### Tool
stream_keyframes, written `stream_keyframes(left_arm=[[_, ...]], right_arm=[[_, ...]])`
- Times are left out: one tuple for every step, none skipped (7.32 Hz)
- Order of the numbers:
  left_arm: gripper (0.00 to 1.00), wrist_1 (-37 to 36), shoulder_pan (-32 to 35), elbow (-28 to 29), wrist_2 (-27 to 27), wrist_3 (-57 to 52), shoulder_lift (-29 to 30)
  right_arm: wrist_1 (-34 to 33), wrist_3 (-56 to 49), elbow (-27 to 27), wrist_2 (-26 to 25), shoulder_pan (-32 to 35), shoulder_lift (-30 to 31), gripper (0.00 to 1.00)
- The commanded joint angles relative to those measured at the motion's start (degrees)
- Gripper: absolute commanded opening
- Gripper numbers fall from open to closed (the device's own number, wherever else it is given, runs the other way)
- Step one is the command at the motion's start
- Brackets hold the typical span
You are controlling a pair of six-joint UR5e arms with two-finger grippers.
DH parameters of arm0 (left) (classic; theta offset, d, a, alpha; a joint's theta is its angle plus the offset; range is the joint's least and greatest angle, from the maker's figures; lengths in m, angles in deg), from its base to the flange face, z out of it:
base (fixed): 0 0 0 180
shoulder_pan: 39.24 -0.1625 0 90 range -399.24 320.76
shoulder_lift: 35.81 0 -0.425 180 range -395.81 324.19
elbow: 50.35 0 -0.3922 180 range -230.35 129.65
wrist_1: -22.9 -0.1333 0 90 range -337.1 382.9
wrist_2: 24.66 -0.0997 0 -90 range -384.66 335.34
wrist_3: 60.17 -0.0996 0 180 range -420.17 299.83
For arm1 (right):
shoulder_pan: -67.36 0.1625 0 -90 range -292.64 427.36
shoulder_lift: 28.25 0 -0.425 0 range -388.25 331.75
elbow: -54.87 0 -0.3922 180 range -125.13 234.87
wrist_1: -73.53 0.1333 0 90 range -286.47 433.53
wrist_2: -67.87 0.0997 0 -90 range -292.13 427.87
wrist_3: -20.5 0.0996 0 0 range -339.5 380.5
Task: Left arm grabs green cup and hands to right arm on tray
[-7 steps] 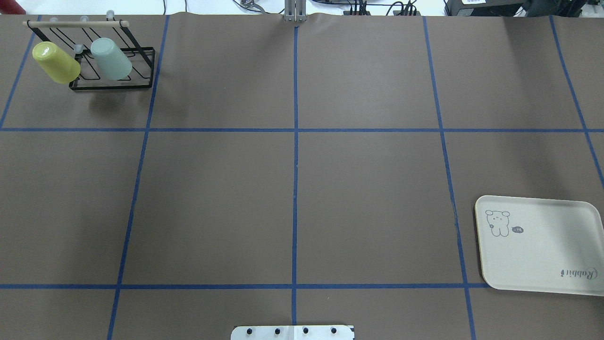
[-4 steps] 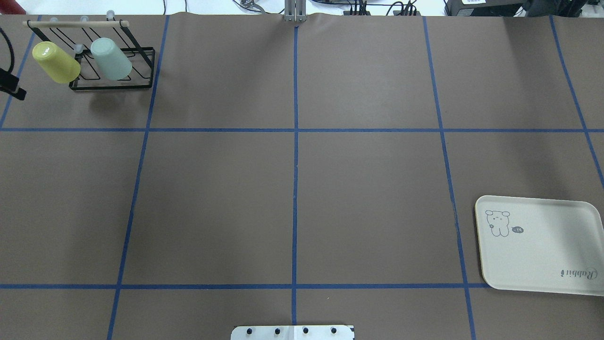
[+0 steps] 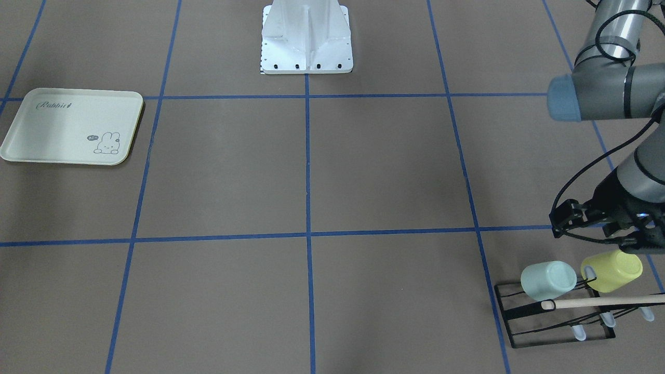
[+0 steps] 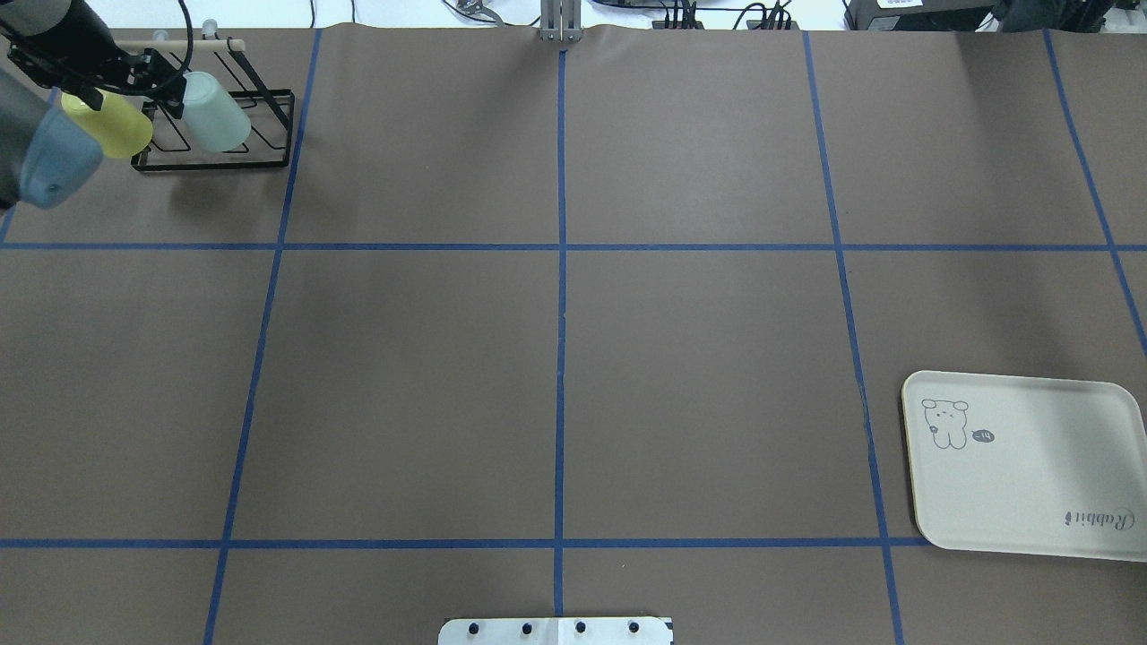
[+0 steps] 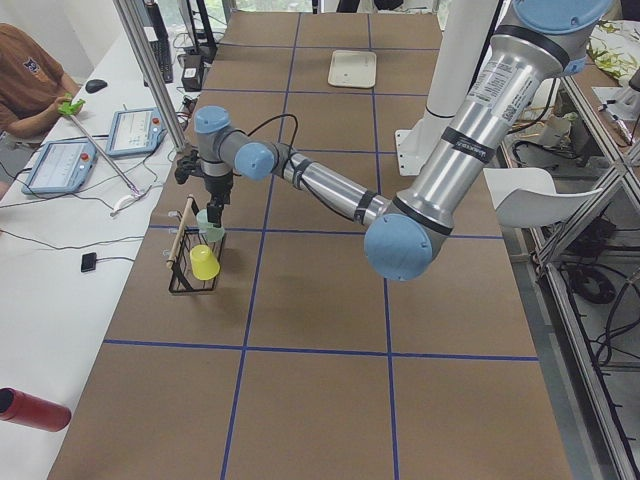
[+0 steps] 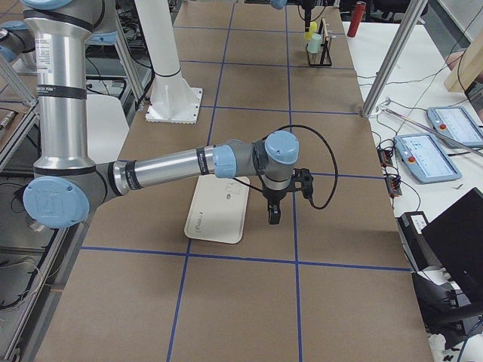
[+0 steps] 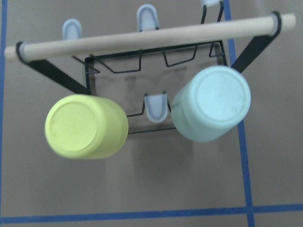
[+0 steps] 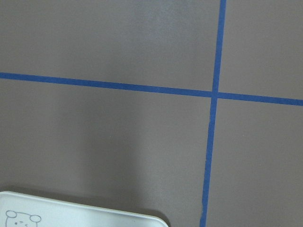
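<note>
Fingers first: on the left gripper (image 5: 214,205) the fingers stand wide open, though the wrist view does not catch them at all; it holds nothing that can be seen. It hangs pointing down over the black wire rack (image 4: 215,161) at the far left of the table, seemingly closer to the yellow cup (image 4: 112,125) than to the target. The green cup (image 7: 213,104) sits upturned and tilted on a rack peg, base toward the wrist camera, just right of the yellow cup and below the wooden bar (image 7: 142,40); nothing grips it. Behind the gripper, the left arm (image 3: 608,93) reaches out to the rack.

The right gripper (image 6: 273,217) is wide open too; it points down just beside the tray (image 4: 1030,466), which lies at the near right, well apart from the rack. The right arm (image 6: 166,175) stretches low toward it.

The step in hand looks like the approach for the grab. The next move calls for a shift right to centre on the green cup, clear of the yellow one and the bar; then a descent around its wall and a lift along the peg's tilt.
</note>
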Motion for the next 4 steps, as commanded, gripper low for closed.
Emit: stream_keyframes(left_arm=[[0.99,0.16,-0.82,9.09,-0.18,-0.19,6.04],[0.99,0.25,-0.91,10.95,-0.18,-0.10,6.93],[0.99,0.16,-1.35,13.84,-0.18,-0.10,8.76],[0.99,0.25,-1.96,14.65,-0.18,-0.10,8.87]], right_arm=[[0.01,-0.06,0.05,0.23,-1.23,-0.03,1.00],[0.01,-0.06,0.14,0.23,-1.41,-0.03,1.00],[0.01,-0.15,0.32,0.23,-1.50,-0.03,1.00],[0.01,-0.07,0.32,0.23,-1.76,-0.03,1.00]])
